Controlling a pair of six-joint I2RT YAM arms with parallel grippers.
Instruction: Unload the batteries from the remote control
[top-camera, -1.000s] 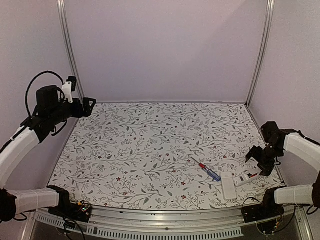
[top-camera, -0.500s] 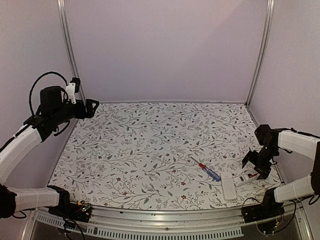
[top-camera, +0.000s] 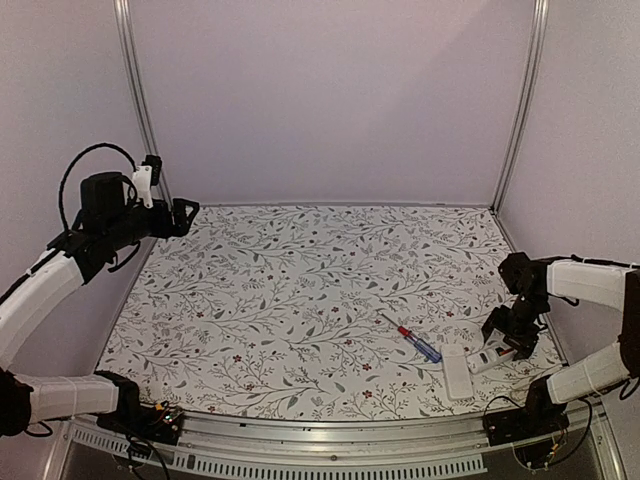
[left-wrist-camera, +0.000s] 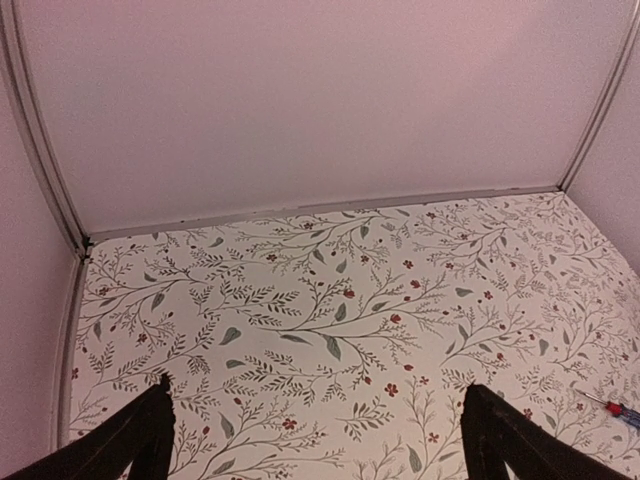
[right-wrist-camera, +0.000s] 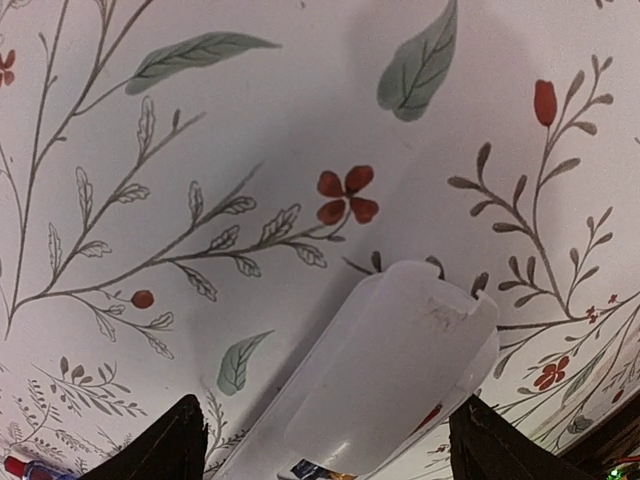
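Observation:
The remote control (top-camera: 490, 356) is a slim white oblong lying near the table's front right corner. In the right wrist view the remote control (right-wrist-camera: 400, 370) lies right under the camera, with a red sliver of a battery (right-wrist-camera: 428, 417) showing at its lower right edge. My right gripper (top-camera: 506, 334) hangs just above the remote, and its jaws stand open on either side of it (right-wrist-camera: 328, 402), holding nothing. My left gripper (top-camera: 181, 213) is raised at the far left back. It is open and empty (left-wrist-camera: 316, 385) over bare cloth.
A flat white plate (top-camera: 457, 372) lies against the remote's left end. A red-and-blue-handled screwdriver (top-camera: 413, 340) lies just left of it; it also shows in the left wrist view (left-wrist-camera: 615, 410) and the right wrist view (right-wrist-camera: 20, 468). The right wall is close.
My right gripper has moved left and down, from beside the remote to right over it. The left arm stayed almost still.

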